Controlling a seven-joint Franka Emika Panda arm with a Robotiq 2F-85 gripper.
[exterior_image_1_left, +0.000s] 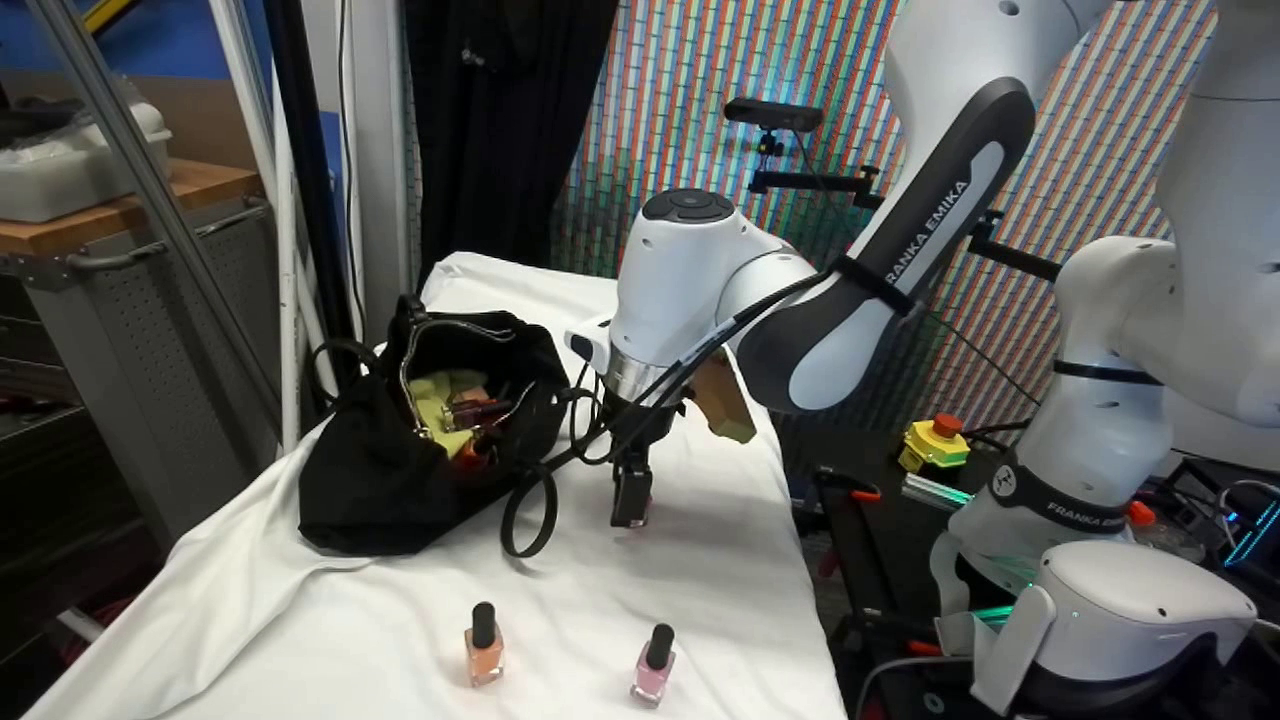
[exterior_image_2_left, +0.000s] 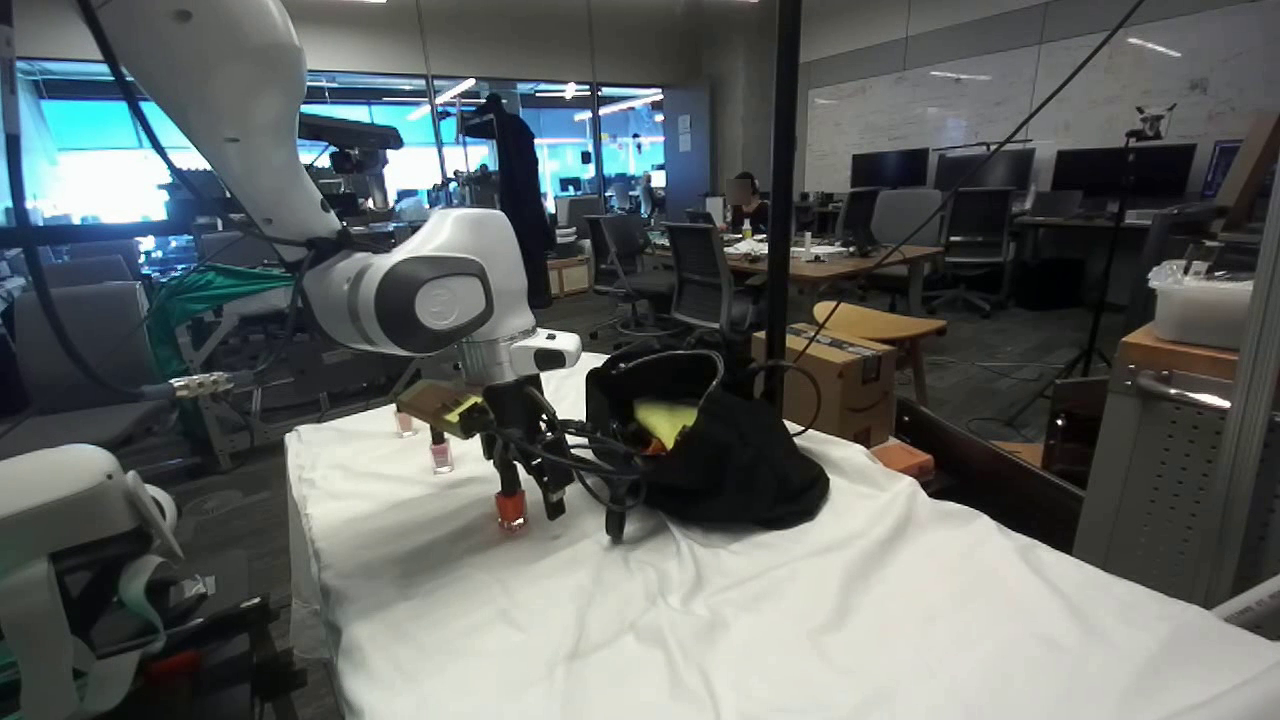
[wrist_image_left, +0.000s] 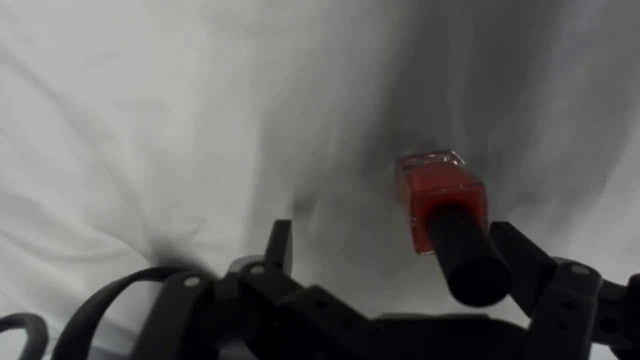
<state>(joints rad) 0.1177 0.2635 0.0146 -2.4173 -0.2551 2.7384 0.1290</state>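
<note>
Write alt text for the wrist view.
A black-capped red nail polish bottle stands on wrinkled white cloth, seen from above. The black pincer is open at the bottom edge, the cap close to its finger at picture right.

In the wrist view, the bottle (wrist_image_left: 442, 195) stands on the cloth (wrist_image_left: 150, 125), inside the span of the gripper (wrist_image_left: 391, 227) and right of its centre. In an exterior view, the bag (exterior_image_1_left: 370, 500) stands on the cloth left of the gripper, with items (exterior_image_1_left: 430, 400) inside. The handle loop (exterior_image_1_left: 551, 505) lies between bag and gripper. Nearer the camera stand 2 others: left bottle (exterior_image_1_left: 485, 658) and right bottle (exterior_image_1_left: 653, 678). The stop button (exterior_image_1_left: 945, 427) sits right of the cloth. In an exterior view, the carton (exterior_image_2_left: 845, 400) stands behind the bag.
</note>
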